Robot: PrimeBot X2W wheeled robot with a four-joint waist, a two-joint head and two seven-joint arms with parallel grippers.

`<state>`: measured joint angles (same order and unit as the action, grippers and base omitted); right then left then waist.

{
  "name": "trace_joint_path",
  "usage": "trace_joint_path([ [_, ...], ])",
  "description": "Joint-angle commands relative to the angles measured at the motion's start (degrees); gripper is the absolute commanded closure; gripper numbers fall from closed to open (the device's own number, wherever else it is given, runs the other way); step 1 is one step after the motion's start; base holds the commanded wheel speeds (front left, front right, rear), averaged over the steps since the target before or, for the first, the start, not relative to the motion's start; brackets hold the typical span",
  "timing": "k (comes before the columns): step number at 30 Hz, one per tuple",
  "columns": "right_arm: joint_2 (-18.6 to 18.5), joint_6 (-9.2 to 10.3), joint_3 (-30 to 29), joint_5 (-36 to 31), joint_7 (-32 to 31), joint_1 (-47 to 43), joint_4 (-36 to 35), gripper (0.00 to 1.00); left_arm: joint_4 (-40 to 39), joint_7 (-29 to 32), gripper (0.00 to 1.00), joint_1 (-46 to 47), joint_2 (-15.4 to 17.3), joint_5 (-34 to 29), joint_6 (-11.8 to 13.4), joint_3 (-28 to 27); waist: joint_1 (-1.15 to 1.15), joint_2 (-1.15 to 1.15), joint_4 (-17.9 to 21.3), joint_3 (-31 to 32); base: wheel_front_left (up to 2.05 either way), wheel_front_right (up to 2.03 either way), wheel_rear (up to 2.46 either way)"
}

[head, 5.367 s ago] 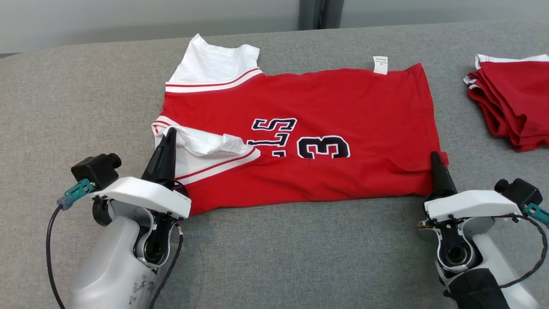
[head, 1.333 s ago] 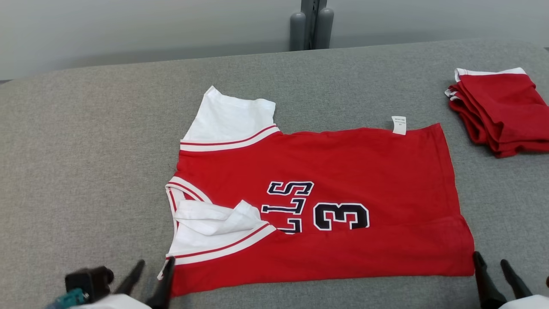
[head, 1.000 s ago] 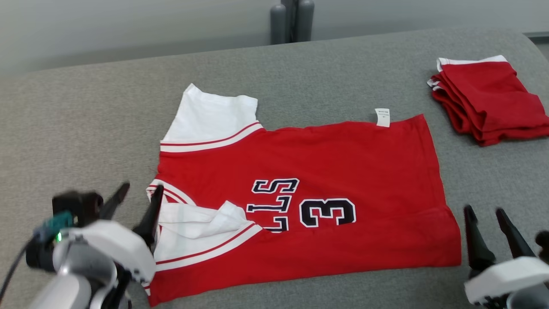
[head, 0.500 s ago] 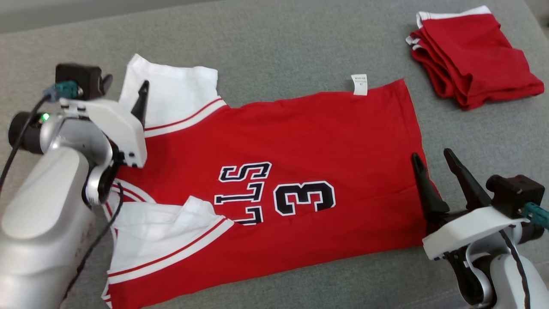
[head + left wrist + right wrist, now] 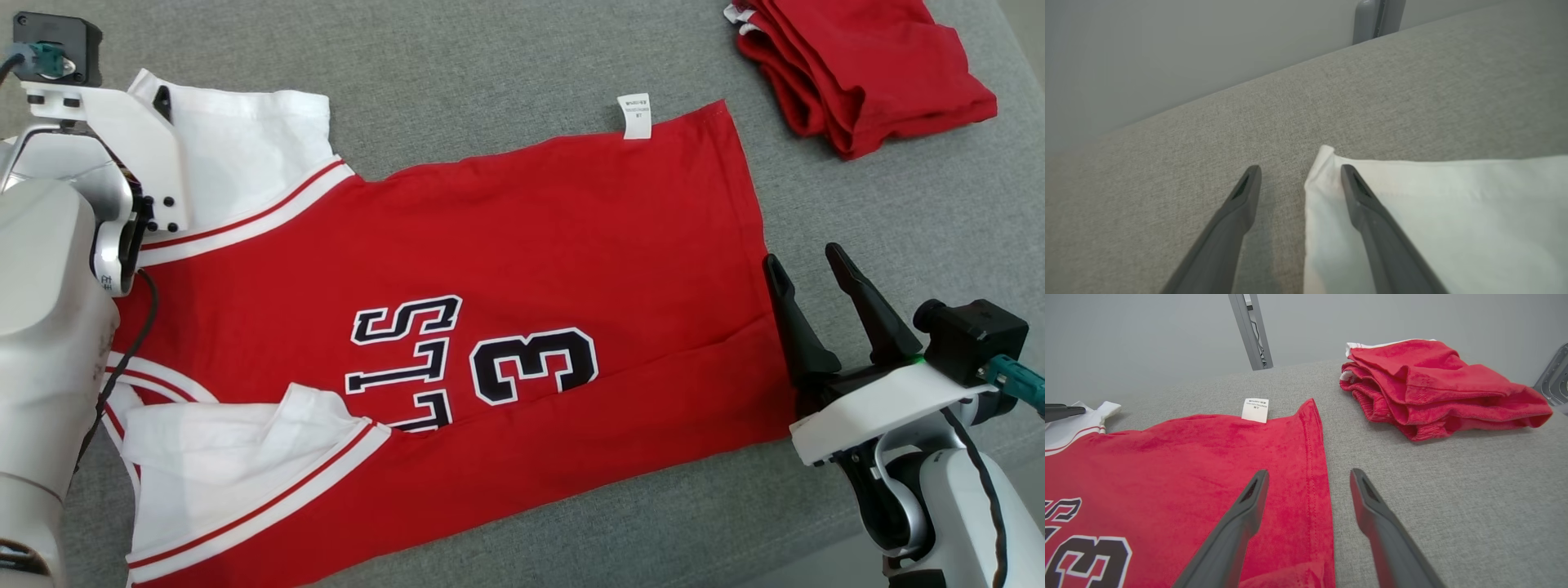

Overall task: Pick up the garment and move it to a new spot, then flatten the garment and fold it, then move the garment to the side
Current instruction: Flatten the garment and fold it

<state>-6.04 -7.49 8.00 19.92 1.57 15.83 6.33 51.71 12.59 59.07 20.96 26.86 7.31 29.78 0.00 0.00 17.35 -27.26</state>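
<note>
While the garment [image 5: 506, 245] lies spread on the table [image 5: 490, 49], the fold step appears to be in hand.
The left claw [image 5: 1298, 171], released, straddles the white sleeve corner [image 5: 1327, 157]; the right claw [image 5: 804, 257], released, straddles the hem [image 5: 1318, 465]. Next move: both should pinch cloth evenly.

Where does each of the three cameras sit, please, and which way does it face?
Head view: on the robot's head, looking down at the red jersey on the grey table; the left forearm and open right end effector show.
Left wrist view: on the left wrist, looking along the open left end effector at the jersey's white sleeve corner.
Right wrist view: on the right wrist, looking past its fingers, astride the hem, toward the folded red pile.
Shared: head and right wrist views both show the white label.
</note>
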Motion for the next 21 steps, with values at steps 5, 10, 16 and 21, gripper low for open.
trace_joint_path([
  [5,-0.5,-0.01,0.4,0.8,1.2,1.1,0.3,0.0,4.9,-0.9,0.62,2.6,-0.7,-0.4,-0.5,0.6,0.0,0.0,0.7,-0.3,0.0,0.0,0.0],
  [10,-0.8,-0.01,0.3,1.2,1.6,1.4,0.5,0.0,8.3,-0.9,1.0,3.5,-2.1,-0.7,-3.0,2.1,0.0,0.0,0.7,-0.2,0.0,0.0,0.0],
  [16,-1.6,-0.01,0.3,0.5,1.5,3.2,0.6,0.0,11.0,-3.2,1.0,4.8,-3.6,-0.7,-4.3,3.1,0.0,0.0,-0.2,0.5,0.0,0.0,0.0],
  [21,-3.9,-0.01,1.3,-0.5,-0.3,5.8,1.5,0.0,11.4,-5.9,1.0,5.1,-5.1,-0.2,-5.9,3.4,0.0,0.0,-2.1,2.2,0.0,0.0,0.0],
])
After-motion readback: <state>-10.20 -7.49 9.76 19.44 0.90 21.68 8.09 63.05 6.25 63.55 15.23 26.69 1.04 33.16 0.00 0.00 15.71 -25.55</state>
